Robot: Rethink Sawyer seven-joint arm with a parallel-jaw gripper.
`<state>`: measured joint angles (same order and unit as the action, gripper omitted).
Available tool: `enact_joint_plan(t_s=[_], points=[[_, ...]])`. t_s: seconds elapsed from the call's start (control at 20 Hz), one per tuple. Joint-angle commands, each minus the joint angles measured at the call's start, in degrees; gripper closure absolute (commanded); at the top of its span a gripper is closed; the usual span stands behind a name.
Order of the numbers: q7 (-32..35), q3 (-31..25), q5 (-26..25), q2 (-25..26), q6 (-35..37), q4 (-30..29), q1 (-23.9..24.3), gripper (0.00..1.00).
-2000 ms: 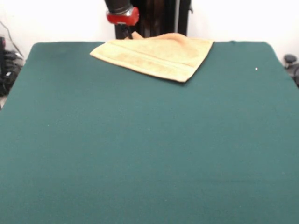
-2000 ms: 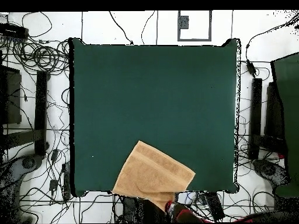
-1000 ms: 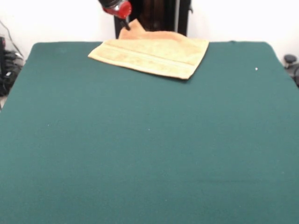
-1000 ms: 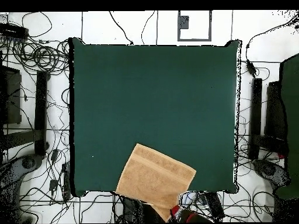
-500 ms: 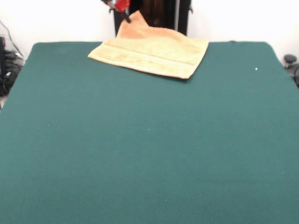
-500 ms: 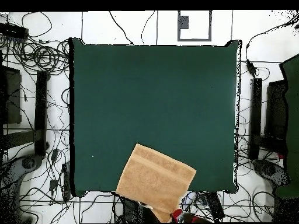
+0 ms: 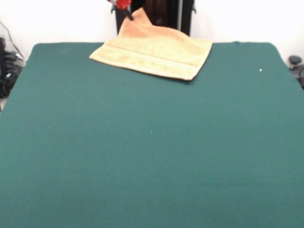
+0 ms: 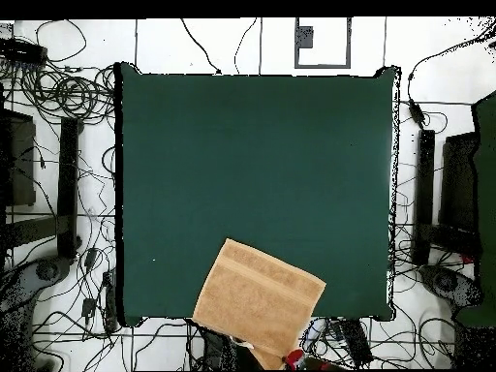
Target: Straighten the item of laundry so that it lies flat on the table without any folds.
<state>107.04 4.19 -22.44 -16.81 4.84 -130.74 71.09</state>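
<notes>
The orange-tan towel [image 7: 152,54] lies at the far edge of the green table [image 7: 152,142], near the robot's side, turned at an angle. One corner is lifted into a peak past the table's edge. My red gripper [image 7: 125,8] shows only at the top edge, right at that raised corner, and looks shut on it. In the overhead view the towel [image 8: 257,295] overhangs the table's [image 8: 252,165] bottom edge, and the gripper [image 8: 294,360] sits at its lowest corner. A ribbed band runs along the towel's front edge.
The robot's dark pedestal [image 7: 161,14] stands right behind the towel. Cables and equipment [image 8: 58,174] lie on the floor around the table. A small white speck [image 7: 260,70] lies on the felt at the right.
The gripper has risen slightly towards the top edge of the front view. The towel's raised corner holds nearly the same shape and place.
</notes>
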Motion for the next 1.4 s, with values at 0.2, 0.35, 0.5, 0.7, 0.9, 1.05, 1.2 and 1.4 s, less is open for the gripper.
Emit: enact_joint_plan(t_s=[0.2, 0.35, 0.5, 0.7, 0.9, 1.05, 1.2, 1.4], points=[[5.86, 7.03, 1.46, 3.24, 15.35, -12.19, -3.31, 1.00], [2.96, 6.03, -0.75, 2.11, 14.36, -11.63, -3.99, 1.00], [2.67, 5.93, -0.12, 0.38, 16.38, -12.16, -4.69, 1.00], [1.04, 4.02, -1.08, -0.60, 16.30, -11.60, -5.21, 1.00], [-0.83, 1.42, -3.30, -1.30, 13.99, -11.57, -4.68, 1.00], [-2.43, -0.82, -7.84, -0.07, 8.52, -12.03, -2.27, 1.00], [-3.27, -2.63, -12.40, 1.67, 4.86, -11.72, -0.87, 1.00], [-2.43, -3.41, -15.09, 3.12, 4.41, -11.00, -0.84, 1.00]])
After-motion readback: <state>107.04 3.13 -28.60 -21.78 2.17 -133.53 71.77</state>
